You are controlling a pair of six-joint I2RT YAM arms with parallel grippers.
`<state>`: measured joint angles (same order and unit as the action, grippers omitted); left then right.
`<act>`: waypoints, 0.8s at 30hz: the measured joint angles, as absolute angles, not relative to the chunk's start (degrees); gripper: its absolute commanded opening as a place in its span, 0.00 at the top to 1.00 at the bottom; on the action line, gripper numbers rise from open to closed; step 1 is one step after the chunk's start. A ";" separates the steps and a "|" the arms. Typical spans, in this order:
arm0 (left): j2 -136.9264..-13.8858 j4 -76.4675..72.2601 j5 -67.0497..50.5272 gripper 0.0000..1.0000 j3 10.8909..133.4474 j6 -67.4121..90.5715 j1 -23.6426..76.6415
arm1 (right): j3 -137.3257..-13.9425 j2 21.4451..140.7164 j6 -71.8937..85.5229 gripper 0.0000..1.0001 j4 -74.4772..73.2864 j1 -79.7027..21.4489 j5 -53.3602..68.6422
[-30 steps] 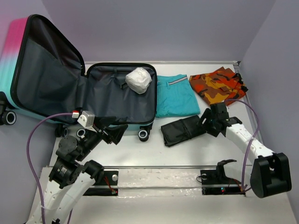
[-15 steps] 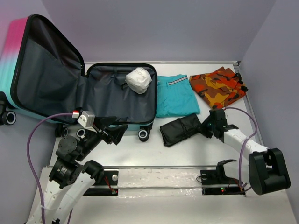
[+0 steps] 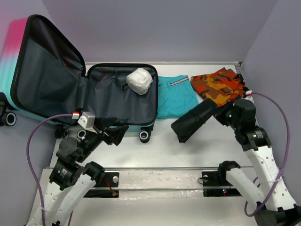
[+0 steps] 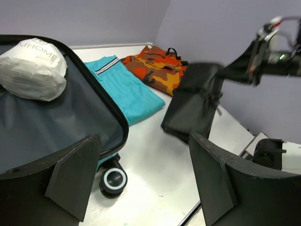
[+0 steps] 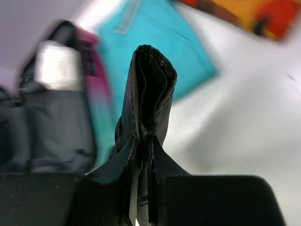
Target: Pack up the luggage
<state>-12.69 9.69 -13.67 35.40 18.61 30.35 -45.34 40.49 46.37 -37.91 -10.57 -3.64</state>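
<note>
My right fingers point(image 5: 221, 200) grip the black pouch point(image 3: 193, 121), clear of the desk point(image 3: 188, 155), centre right. My left fingers point(image 4: 75, 174) stand open, lower left.

bright, even light, soft shadows — blurry luggage point(image 5: 51, 127) in the right wrist view

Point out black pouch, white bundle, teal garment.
black pouch point(image 3: 193, 120): top view, middle of its dark fabric.
white bundle point(image 3: 139, 80): top view, centre of its wrapped top.
teal garment point(image 3: 176, 98): top view, middle of the folded fabric.
</note>
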 measured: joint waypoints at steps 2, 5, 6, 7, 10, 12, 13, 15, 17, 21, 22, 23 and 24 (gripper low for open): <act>-12.69 9.78 -12.73 0.15 35.40 18.65 30.35 | -55.18 43.72 45.15 0.93 -36.27 -10.52 -0.23; -12.69 10.17 -11.44 0.15 35.40 18.81 30.06 | -64.64 49.91 44.75 0.93 -31.51 -12.51 3.42; -12.73 10.33 -11.11 0.15 35.40 18.87 29.87 | -67.22 52.25 44.69 0.93 -30.09 -13.72 4.12; -12.78 10.46 -10.68 0.15 35.40 18.96 29.63 | -69.80 54.96 44.53 0.93 -28.77 -15.51 4.21; -13.17 10.63 -10.00 0.16 35.40 19.00 28.77 | -79.57 67.75 44.31 0.93 -22.65 -23.33 5.48; -13.50 10.66 -9.74 0.16 35.40 19.03 28.23 | -85.25 76.25 44.31 0.93 -19.59 -26.70 6.04; -13.63 10.79 -9.47 0.16 35.40 19.05 27.99 | -88.79 81.89 44.84 0.93 -17.45 -28.62 6.59; -13.65 11.09 -8.93 0.17 35.40 19.16 27.57 | -93.43 91.02 47.11 0.84 -12.95 -30.79 8.60; -13.65 11.11 -8.49 0.17 35.42 19.20 27.22 | -96.31 99.20 49.34 0.27 -9.41 -32.29 11.33; -13.67 11.18 -8.16 0.17 35.40 19.22 26.89 | -112.09 118.63 49.21 0.00 -11.44 -34.35 17.15; -13.67 11.20 -8.12 0.17 35.40 19.22 26.89 | -113.75 121.60 48.38 0.00 -11.92 -34.63 17.47; -13.67 11.18 -8.14 0.17 35.40 19.22 26.89 | -112.75 122.43 47.07 0.03 -14.50 -34.76 17.39; -13.67 11.20 -8.14 0.17 35.40 19.22 26.89 | -110.17 121.75 46.30 0.06 -14.98 -34.83 17.41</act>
<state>-13.67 11.20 -8.14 35.40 19.22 26.89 -110.17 121.75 46.30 -14.98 -34.83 17.41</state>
